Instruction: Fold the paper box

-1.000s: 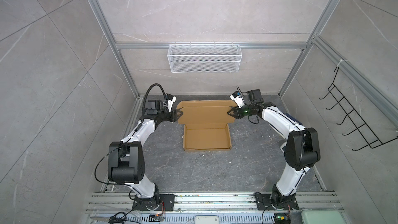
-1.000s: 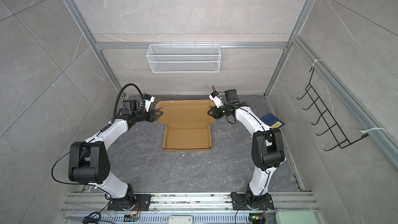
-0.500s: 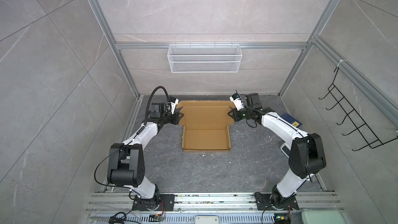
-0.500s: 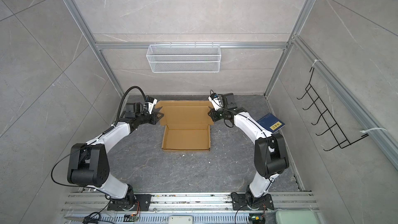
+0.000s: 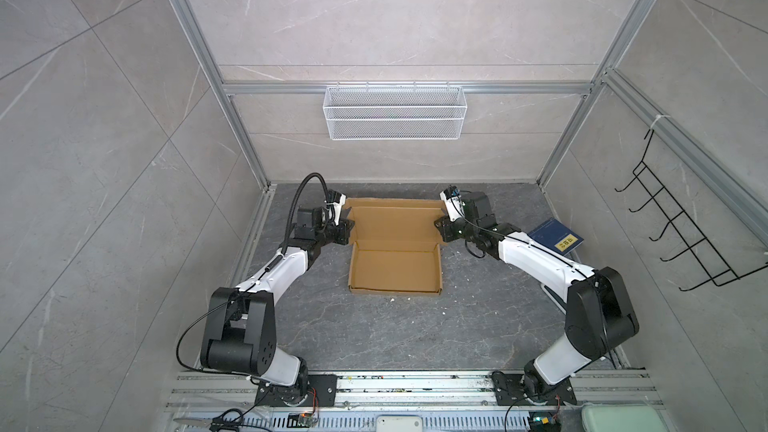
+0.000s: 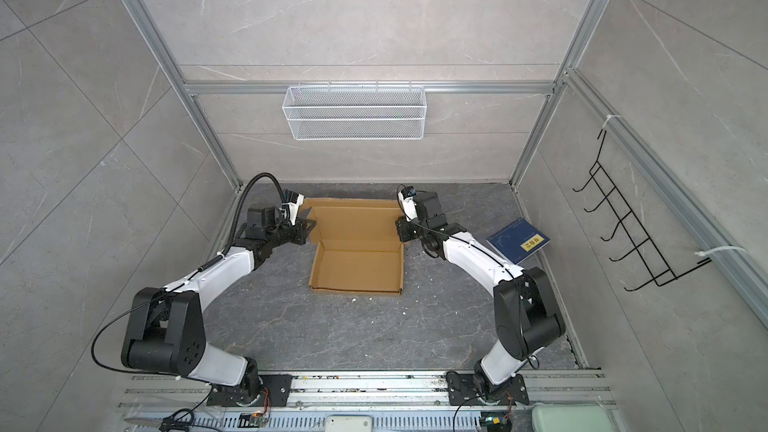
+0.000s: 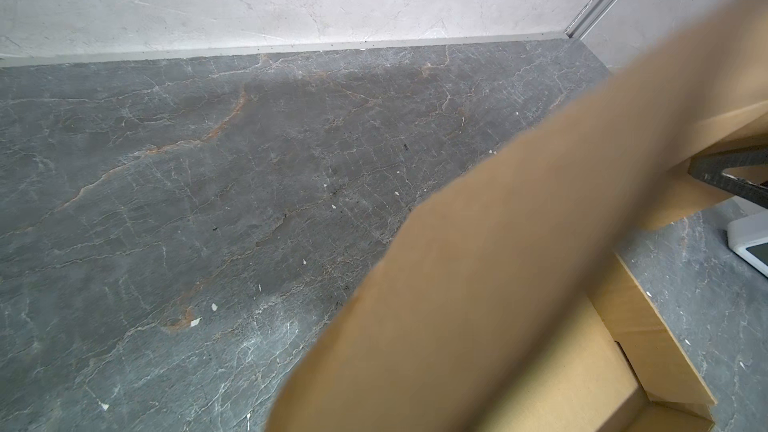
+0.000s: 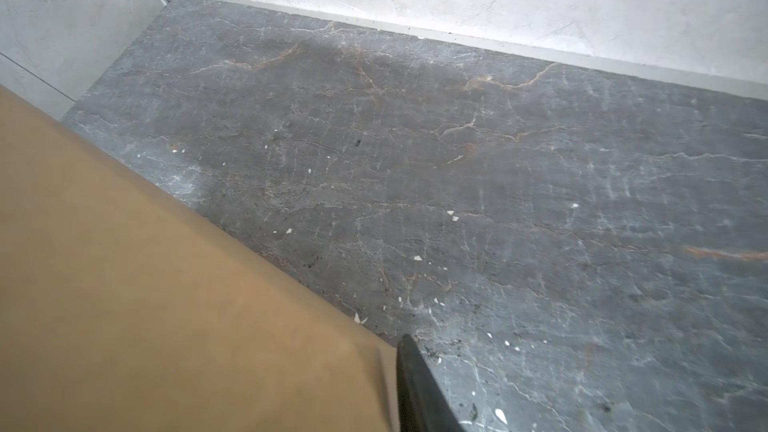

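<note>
The paper box [image 5: 395, 263] lies in the middle of the bench [image 5: 374, 334], its shallow tray nearest the arms and its lid open toward the back wall; the left tool [image 5: 348, 224] sits at the lid's left side flap, the right tool [image 5: 439, 227] at the right one; each wrist view shows only one dark finger [image 7: 731, 178] against blurred cardboard, so I cannot tell whether either tool grips or stands open; a blue book [image 5: 557, 238] lies well apart, on the right.

dark blue book [image 5: 556, 238] lies on grey stone tabletop [image 5: 374, 326]; white wire basket [image 5: 395, 118] hangs behind.
</note>
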